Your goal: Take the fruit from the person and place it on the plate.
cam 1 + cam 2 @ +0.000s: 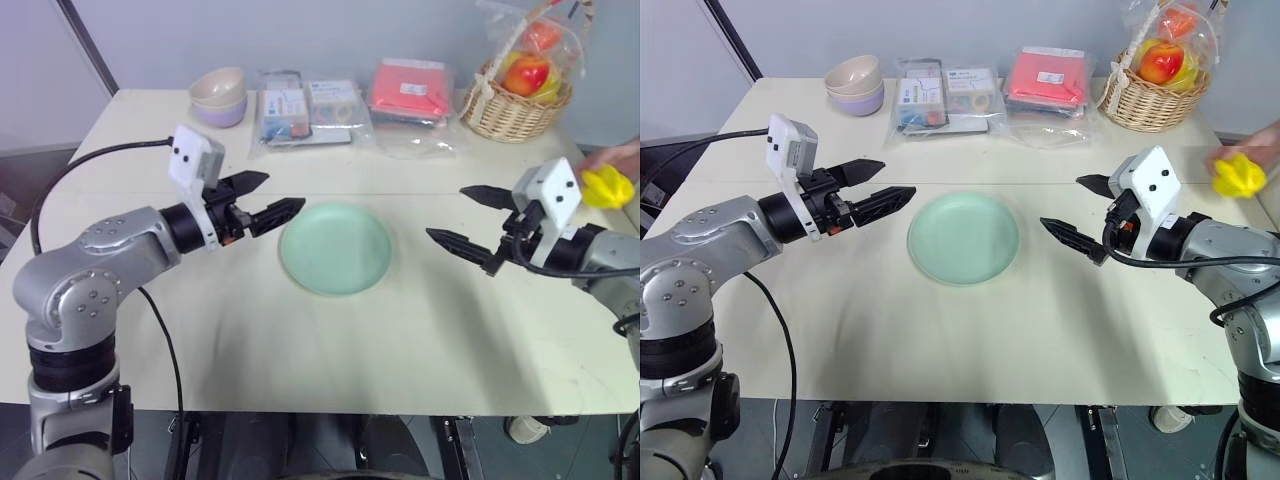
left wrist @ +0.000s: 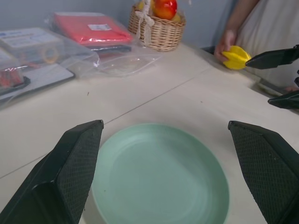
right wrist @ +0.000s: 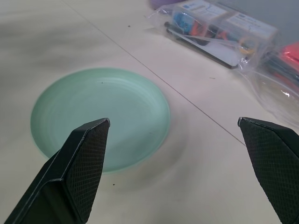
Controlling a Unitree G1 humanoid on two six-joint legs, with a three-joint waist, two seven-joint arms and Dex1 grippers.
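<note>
The pale mint-green plate (image 1: 335, 248) lies empty in the middle of the table. A person's hand (image 1: 612, 156) holds the bright yellow lobed fruit (image 1: 607, 186) at the table's right edge, just behind my right arm. My left gripper (image 1: 262, 197) hovers open left of the plate, pointing at it. My right gripper (image 1: 472, 218) hovers open right of the plate, pointing left, with the fruit behind its wrist. In the left wrist view the fruit (image 2: 236, 57) sits in the hand (image 2: 225, 41) beyond the plate (image 2: 161, 175).
At the back of the table stand stacked cream and lilac bowls (image 1: 220, 96), clear bagged packets (image 1: 310, 110), a red packet (image 1: 410, 90) and a wicker basket (image 1: 515, 95) with wrapped fruit. A black cable (image 1: 90, 160) runs over the left side.
</note>
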